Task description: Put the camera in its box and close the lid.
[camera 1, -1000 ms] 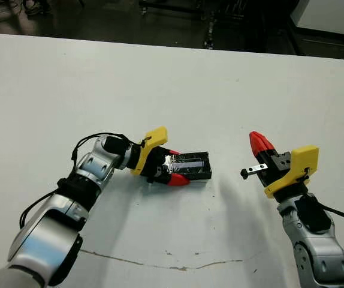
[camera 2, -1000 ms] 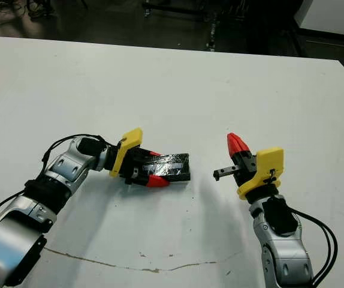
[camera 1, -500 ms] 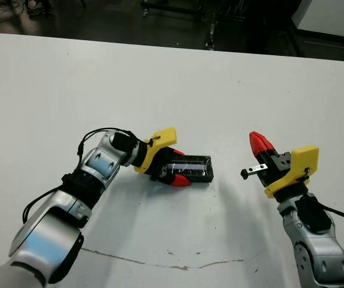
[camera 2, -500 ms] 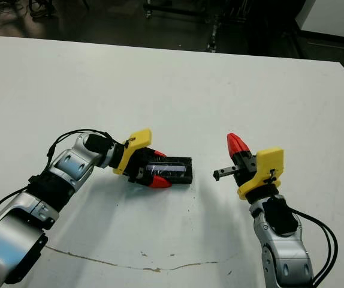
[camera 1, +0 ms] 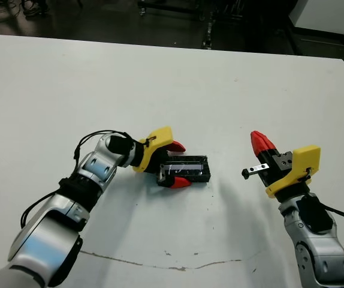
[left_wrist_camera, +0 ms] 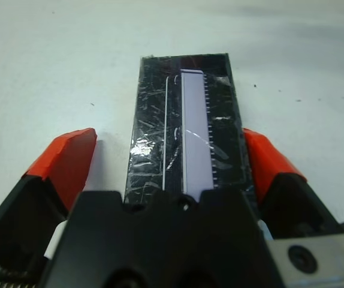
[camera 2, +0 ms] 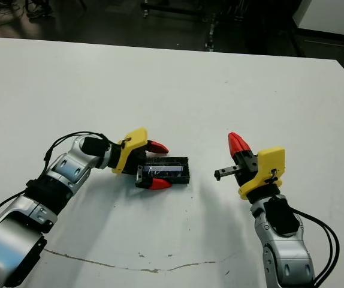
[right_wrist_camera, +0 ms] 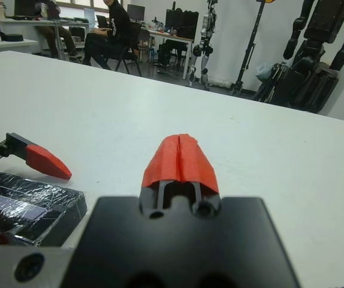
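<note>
The lid (camera 1: pixel 187 168), glossy black and crinkly with a pale stripe (left_wrist_camera: pixel 196 135), lies flat on the box at the table's middle. Only a dark side of the box (camera 2: pixel 171 179) shows beneath it. The camera is hidden. My left gripper (camera 1: pixel 178 164) is open at the lid's left end. One of its red fingers (left_wrist_camera: pixel 65 158) stands on each side, with a gap to the lid on the far side only. My right gripper (camera 1: pixel 259 144) hovers to the right of the box, shut with nothing in it. Its fingertips (right_wrist_camera: pixel 180 158) are pressed together.
A thin brown crack line (camera 1: pixel 160 263) runs across the table (camera 1: pixel 160 84) near its front edge. Beyond the far edge is dark floor with equipment. In the right wrist view a seated person (right_wrist_camera: pixel 117 27) and robots on stands (right_wrist_camera: pixel 316 54) show past the table.
My left gripper has opened and its fingers now stand apart on either side of the lid. The lid went from tilted to lying flat. The right arm has not moved.
</note>
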`<action>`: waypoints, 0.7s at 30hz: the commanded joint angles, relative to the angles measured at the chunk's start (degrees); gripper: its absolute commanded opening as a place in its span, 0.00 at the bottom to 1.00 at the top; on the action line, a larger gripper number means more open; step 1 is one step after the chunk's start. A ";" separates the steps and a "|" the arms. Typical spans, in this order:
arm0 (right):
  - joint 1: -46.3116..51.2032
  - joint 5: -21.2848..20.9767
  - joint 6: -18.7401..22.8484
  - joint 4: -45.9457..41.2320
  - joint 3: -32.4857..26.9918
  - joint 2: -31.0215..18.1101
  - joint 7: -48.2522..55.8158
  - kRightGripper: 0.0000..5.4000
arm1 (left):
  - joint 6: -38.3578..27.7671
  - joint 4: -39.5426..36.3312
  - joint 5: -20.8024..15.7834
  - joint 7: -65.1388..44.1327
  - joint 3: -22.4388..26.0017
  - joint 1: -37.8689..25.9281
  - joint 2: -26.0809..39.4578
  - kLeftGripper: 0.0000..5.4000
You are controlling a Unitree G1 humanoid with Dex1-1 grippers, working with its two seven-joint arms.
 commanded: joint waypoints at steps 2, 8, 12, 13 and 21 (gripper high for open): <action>0.51 0.09 0.94 -0.85 -0.43 -0.76 -0.23 0.00 | 0.12 3.80 1.99 1.06 -1.02 4.80 -0.89 1.00; 0.14 0.31 0.30 -0.28 -0.39 -0.60 0.15 0.00 | 1.21 1.85 0.19 -0.08 1.10 7.60 1.55 1.00; -0.11 -0.25 0.06 0.12 -0.02 -0.49 0.03 0.00 | 1.52 -1.73 -1.02 -1.14 2.39 10.57 3.98 1.00; -0.16 -0.10 -0.21 0.39 0.00 -0.43 0.20 0.00 | 1.90 -2.87 -1.84 -1.57 2.95 11.48 4.67 1.00; -0.29 0.08 -0.61 0.90 0.09 -0.34 0.70 0.00 | 7.40 -13.50 -5.22 -1.43 5.77 17.06 10.17 1.00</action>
